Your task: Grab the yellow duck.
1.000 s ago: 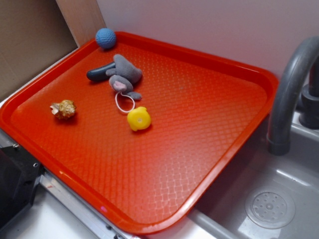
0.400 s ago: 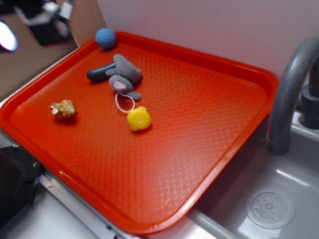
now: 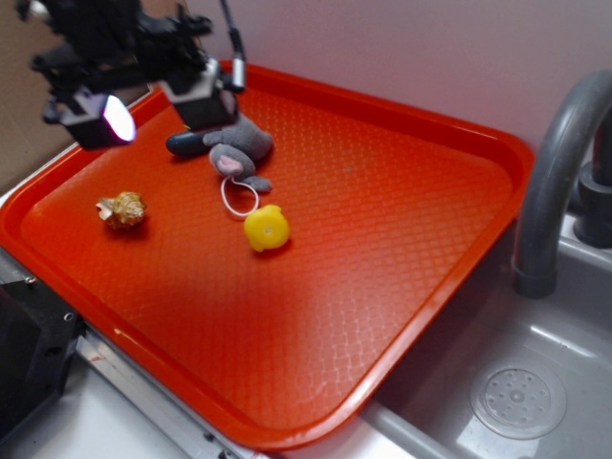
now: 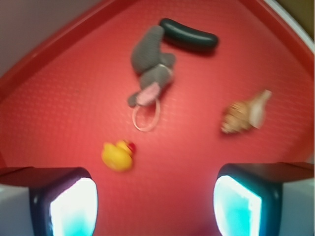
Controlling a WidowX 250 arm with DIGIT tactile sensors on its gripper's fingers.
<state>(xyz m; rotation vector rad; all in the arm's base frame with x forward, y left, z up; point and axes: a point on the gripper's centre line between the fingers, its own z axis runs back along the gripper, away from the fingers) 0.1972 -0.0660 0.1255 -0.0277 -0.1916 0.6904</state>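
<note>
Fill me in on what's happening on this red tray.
A robot arm is over the far left corner of the red tray, its hand open and empty, well above everything. The yellow duck it is meant to grab sits untouched near the tray's middle, just past the white loop of a grey plush mouse. A dark oblong object lies beside the mouse, and a golden seashell sits apart to the left. Nothing is gripped yet.
</note>
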